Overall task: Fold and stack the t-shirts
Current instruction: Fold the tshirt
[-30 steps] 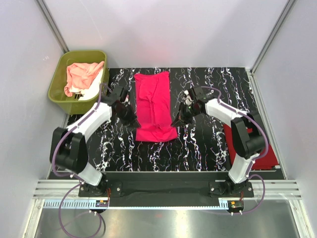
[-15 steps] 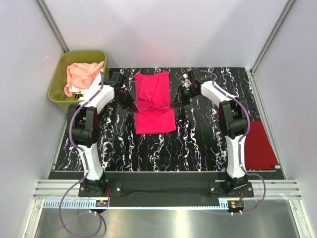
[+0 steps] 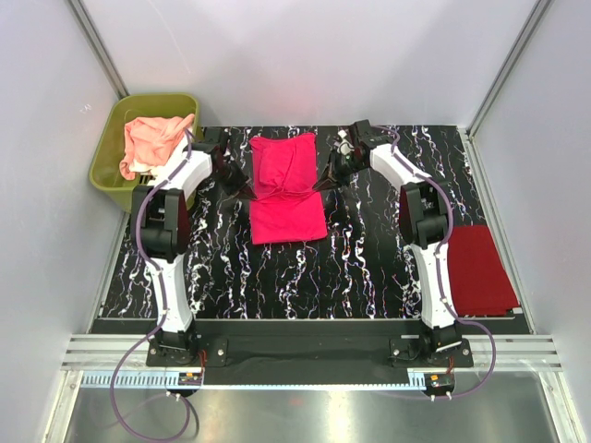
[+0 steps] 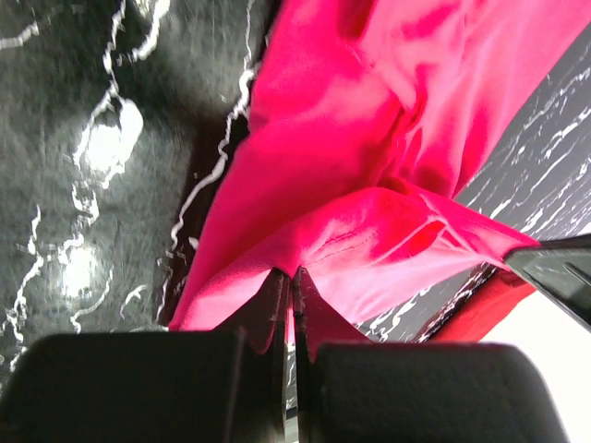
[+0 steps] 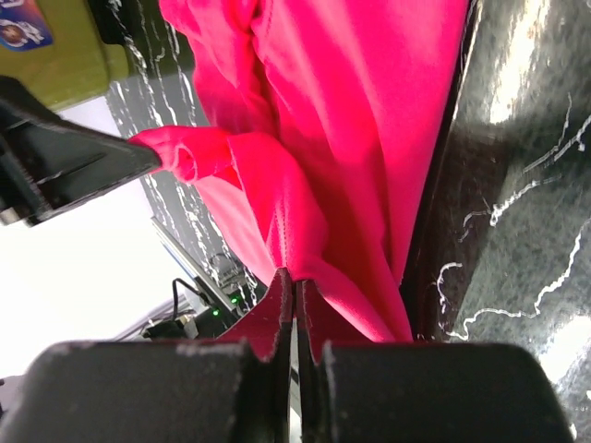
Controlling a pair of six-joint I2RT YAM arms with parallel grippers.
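The hot pink t-shirt (image 3: pixel 287 187) lies lengthwise at the back middle of the table, its near end lifted and carried back over the rest. My left gripper (image 3: pixel 247 190) is shut on its left edge (image 4: pixel 277 249). My right gripper (image 3: pixel 320 183) is shut on its right edge (image 5: pixel 305 231). The darker red t-shirt (image 3: pixel 479 270) lies folded at the table's right edge. The peach-pink t-shirt (image 3: pixel 152 138) and a bit of the white t-shirt (image 3: pixel 159 173) sit in the olive-green tub (image 3: pixel 109 146).
The tub stands on the table's back left corner. White walls close in the back and sides. The black marbled tabletop (image 3: pixel 305 277) runs forward to the arm bases.
Both grippers have moved toward the back of the table with the pink shirt's near end, folding it over; the shirt's visible length has shortened.
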